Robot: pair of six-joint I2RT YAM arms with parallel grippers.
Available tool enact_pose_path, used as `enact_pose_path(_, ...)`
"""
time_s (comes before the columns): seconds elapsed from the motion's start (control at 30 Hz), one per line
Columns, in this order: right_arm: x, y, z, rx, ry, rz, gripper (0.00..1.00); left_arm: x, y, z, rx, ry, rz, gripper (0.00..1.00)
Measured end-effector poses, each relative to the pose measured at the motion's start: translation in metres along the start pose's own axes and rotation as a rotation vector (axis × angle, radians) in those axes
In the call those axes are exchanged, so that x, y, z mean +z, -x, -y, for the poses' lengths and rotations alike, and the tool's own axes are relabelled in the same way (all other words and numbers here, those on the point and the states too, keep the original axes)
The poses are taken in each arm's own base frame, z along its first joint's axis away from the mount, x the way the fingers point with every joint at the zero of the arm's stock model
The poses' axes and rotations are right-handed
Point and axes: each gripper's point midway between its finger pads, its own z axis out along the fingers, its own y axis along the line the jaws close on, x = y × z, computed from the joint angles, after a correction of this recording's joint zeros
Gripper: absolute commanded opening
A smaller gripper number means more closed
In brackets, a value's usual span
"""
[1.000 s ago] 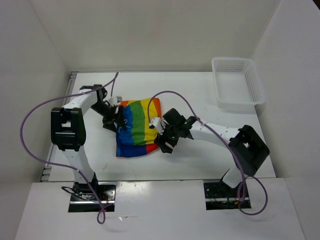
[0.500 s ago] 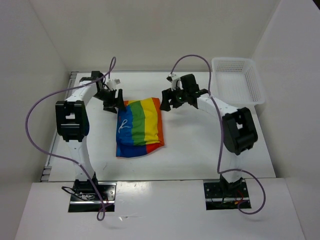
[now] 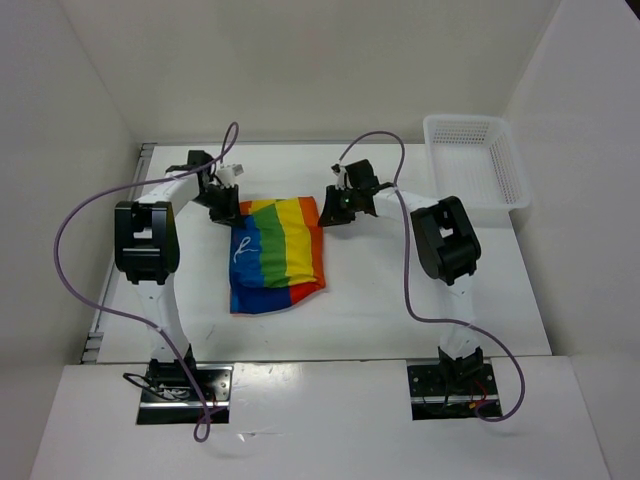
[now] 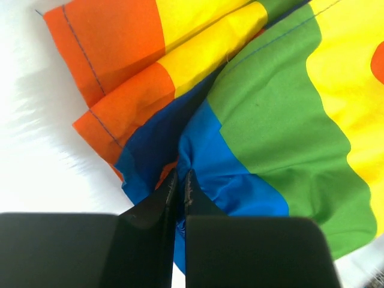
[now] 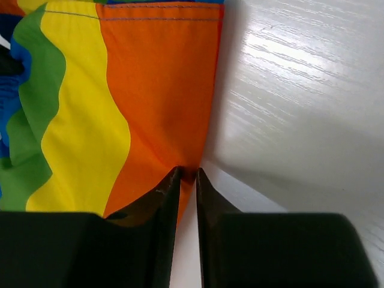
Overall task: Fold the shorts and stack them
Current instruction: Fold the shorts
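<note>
The white bench [image 3: 400,300] sits inside pale walls, with both arms bolted at its near edge and reaching to its far half. The left arm [image 3: 148,245] rises along the left side and the right arm [image 3: 445,240] along the right of middle, each trailing a looping purple cable [image 3: 75,215]. Between them, left of the bench's middle, lie the shorts [image 3: 275,250], flat on the surface and folded into a rough rectangle. Their stripes run from far to near: blue on the left, then green, yellow and orange on the right, with a blue and red band along the near edge. A white mesh basket [image 3: 475,165] stands at the far right corner, well apart from the cloth. The left claw [image 3: 222,203] is at the far left corner of the shorts. In its wrist view the left claw [image 4: 182,174] has its black fingers drawn almost together on a pinch of blue fabric, beside layered orange and yellow folds. The right claw [image 3: 336,205] is at the far right corner. In its wrist view the right claw [image 5: 188,172] is narrow, and the orange edge seems to be caught between the tips, though the shadow there makes this hard to confirm. A thin white drawstring [image 3: 245,250] curls on the blue stripe.
</note>
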Motion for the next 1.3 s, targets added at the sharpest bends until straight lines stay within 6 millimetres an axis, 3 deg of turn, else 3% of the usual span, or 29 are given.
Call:
enact_pose_path(0.03, 0.001, -0.002, -0.001, 0.014, -0.002, -0.003, 0.06, -0.001, -0.001, -0.002, 0.0, 0.01, 0.004, 0.0)
enact_pose_path(0.07, 0.002, -0.002, -0.002, 0.02, -0.003, -0.003, 0.0, -0.002, -0.002, -0.004, 0.001, 0.02, 0.009, 0.0)
enact_pose_path(0.2, 0.004, -0.003, -0.001, 0.041, -0.023, 0.0, 0.0, 0.0, -0.001, -0.012, 0.008, 0.056, 0.024, 0.0)
enact_pose_path(0.33, 0.003, 0.01, -0.003, -0.02, -0.03, 0.025, 0.0, -0.001, 0.003, -0.014, 0.018, 0.072, 0.037, 0.2)
enact_pose_path(0.37, 0.001, 0.016, -0.005, -0.058, -0.026, 0.037, 0.0, -0.002, 0.006, -0.014, 0.023, 0.075, 0.04, 0.35)
enact_pose_path(0.43, -0.002, 0.03, -0.009, -0.139, -0.02, 0.066, 0.0, -0.003, 0.012, -0.012, 0.035, 0.086, 0.053, 0.44)
enact_pose_path(0.47, -0.006, 0.036, -0.01, -0.183, -0.024, 0.081, 0.0, -0.005, 0.015, -0.011, 0.044, 0.093, 0.06, 0.57)
enact_pose_path(0.53, -0.014, 0.042, -0.014, -0.262, -0.039, 0.096, 0.0, -0.009, 0.019, -0.011, 0.057, 0.115, 0.072, 0.62)
enact_pose_path(0.63, -0.03, 0.051, -0.027, -0.371, -0.064, 0.123, 0.06, -0.027, 0.027, -0.005, 0.078, 0.15, 0.11, 0.67)
enact_pose_path(0.77, -0.05, 0.047, -0.057, -0.487, -0.1, 0.164, 0.61, -0.069, 0.049, 0.013, 0.129, 0.187, 0.22, 0.69)
enact_pose_path(0.8, -0.053, 0.046, -0.062, -0.508, -0.109, 0.172, 0.65, -0.08, 0.056, 0.02, 0.145, 0.188, 0.254, 0.69)
enact_pose_path(0.9, -0.055, 0.037, -0.069, -0.546, -0.133, 0.17, 0.65, -0.096, 0.065, 0.04, 0.188, 0.17, 0.303, 0.69)
enact_pose_path(0.97, -0.055, 0.035, -0.06, -0.541, -0.17, 0.166, 0.55, -0.092, 0.061, 0.057, 0.216, 0.138, 0.294, 0.65)
enact_pose_path(1.0, -0.056, 0.035, -0.056, -0.538, -0.182, 0.163, 0.41, -0.086, 0.056, 0.066, 0.229, 0.116, 0.278, 0.64)
enact_pose_path(1.07, -0.056, 0.035, -0.056, -0.542, -0.177, 0.159, 0.3, -0.068, 0.039, 0.084, 0.25, 0.057, 0.224, 0.59)
enact_pose_path(1.1, -0.056, 0.034, -0.058, -0.544, -0.16, 0.157, 0.21, -0.058, 0.027, 0.091, 0.253, 0.027, 0.187, 0.54)
enact_pose_path(1.2, -0.051, 0.022, -0.077, -0.565, -0.073, 0.126, 0.07, -0.031, -0.007, 0.105, 0.249, -0.042, 0.073, 0.51)
enact_pose_path(1.3, -0.042, -0.001, -0.098, -0.57, 0.009, 0.087, 0.0, -0.011, -0.034, 0.095, 0.213, -0.051, -0.01, 0.51)
